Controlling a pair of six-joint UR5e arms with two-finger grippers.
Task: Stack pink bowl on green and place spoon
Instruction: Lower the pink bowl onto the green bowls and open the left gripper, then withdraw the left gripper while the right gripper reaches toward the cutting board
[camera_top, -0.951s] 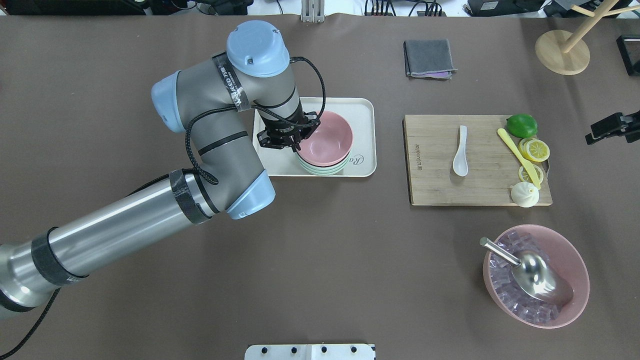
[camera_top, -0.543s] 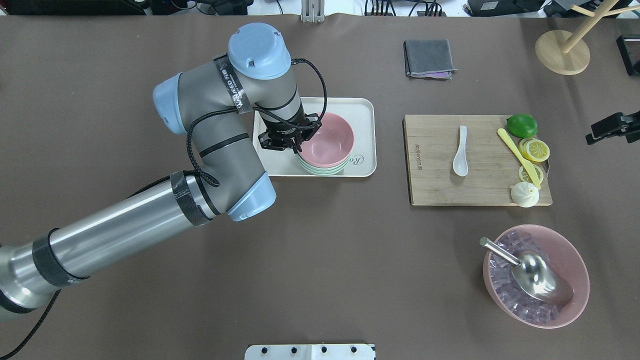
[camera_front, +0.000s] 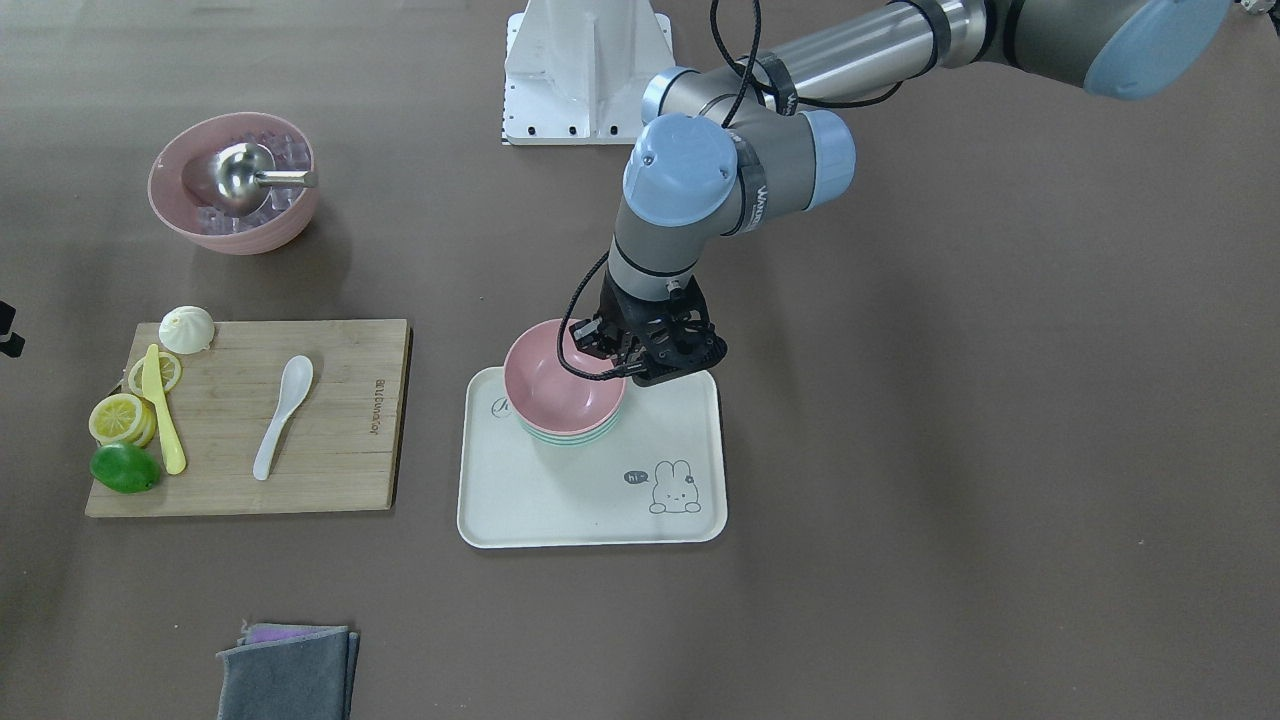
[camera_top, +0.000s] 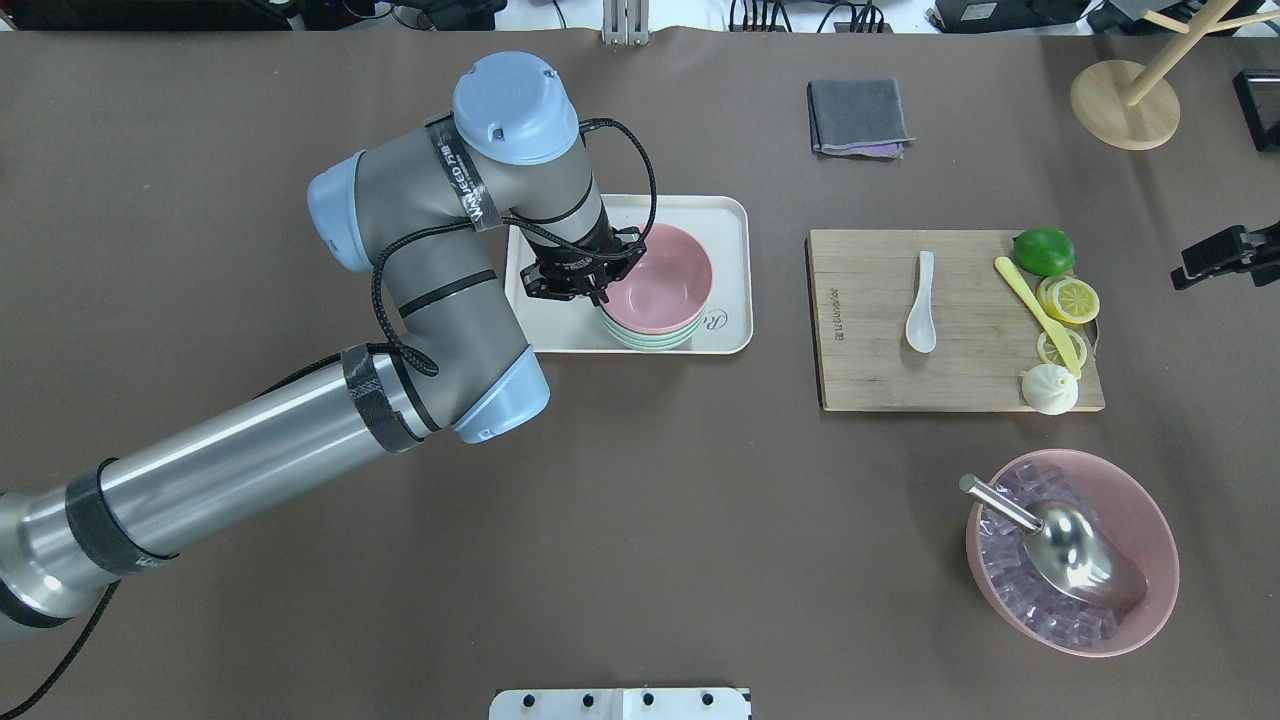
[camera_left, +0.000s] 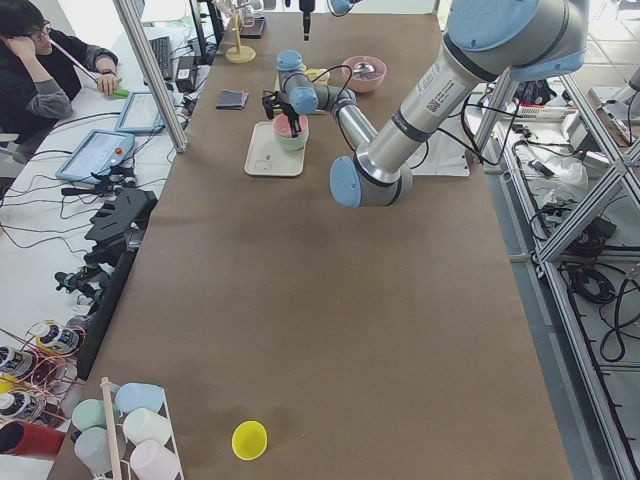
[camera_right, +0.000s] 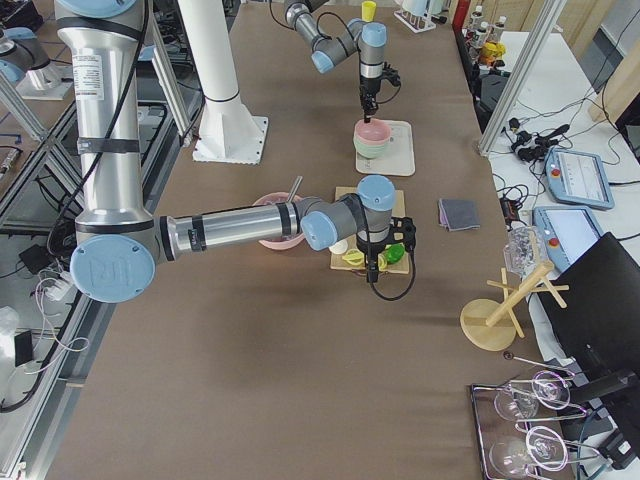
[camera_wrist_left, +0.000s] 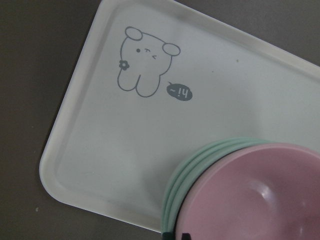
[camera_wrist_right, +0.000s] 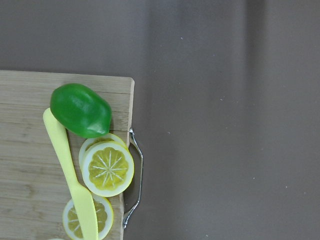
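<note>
The left gripper (camera_front: 622, 366) is pinched narrow on the rim of the pink bowl (camera_top: 665, 280), which is on top of the green bowls (camera_top: 648, 343) on the tray (camera_top: 725, 215). Its fingertips are mostly hidden under the wrist. The white spoon (camera_top: 921, 308) lies on the cutting board (camera_top: 865, 375). The right gripper (camera_right: 377, 262) hangs over that board's edge, and I cannot tell how far open it is.

Robotics lab, aluminium framing (camera_left: 150, 75), robot arm (camera_left: 420, 100), operator (camera_left: 35, 65) beside tablets (camera_left: 98, 155)
</note>
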